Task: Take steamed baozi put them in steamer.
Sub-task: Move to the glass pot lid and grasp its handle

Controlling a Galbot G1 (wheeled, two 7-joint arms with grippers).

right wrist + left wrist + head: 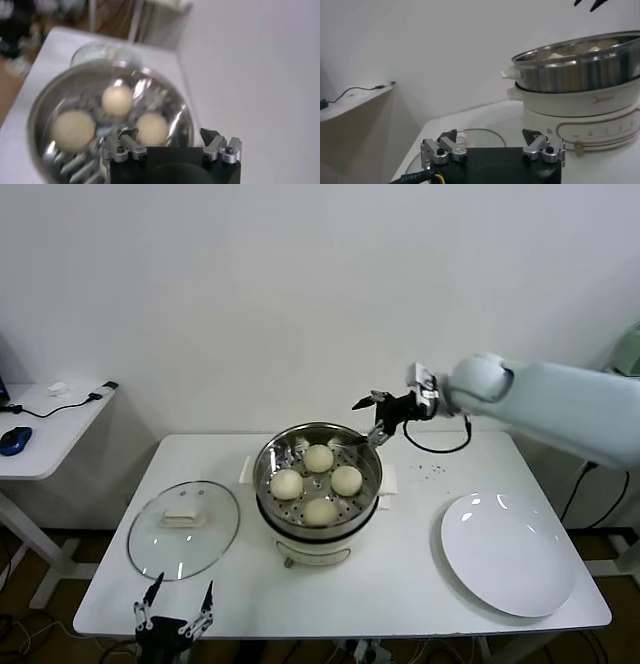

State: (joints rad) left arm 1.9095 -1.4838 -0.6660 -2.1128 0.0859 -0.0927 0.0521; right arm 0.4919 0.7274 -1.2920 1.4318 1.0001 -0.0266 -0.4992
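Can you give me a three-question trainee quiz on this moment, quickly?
1. How many steamed baozi lie in the steamer?
2. True or false: the glass lid covers the steamer.
3. Which claw hangs above the steamer's far rim: A) left claw B) right claw?

Key: 1. Four. 2. False; it lies on the table to the robot's left of the steamer. 3. B; it is open and empty, and the white plate is bare.

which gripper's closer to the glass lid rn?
Left. The left gripper hangs open just off the table's front edge, right below the glass lid. The right gripper is open above the steamer's far rim, across the pot from the lid.
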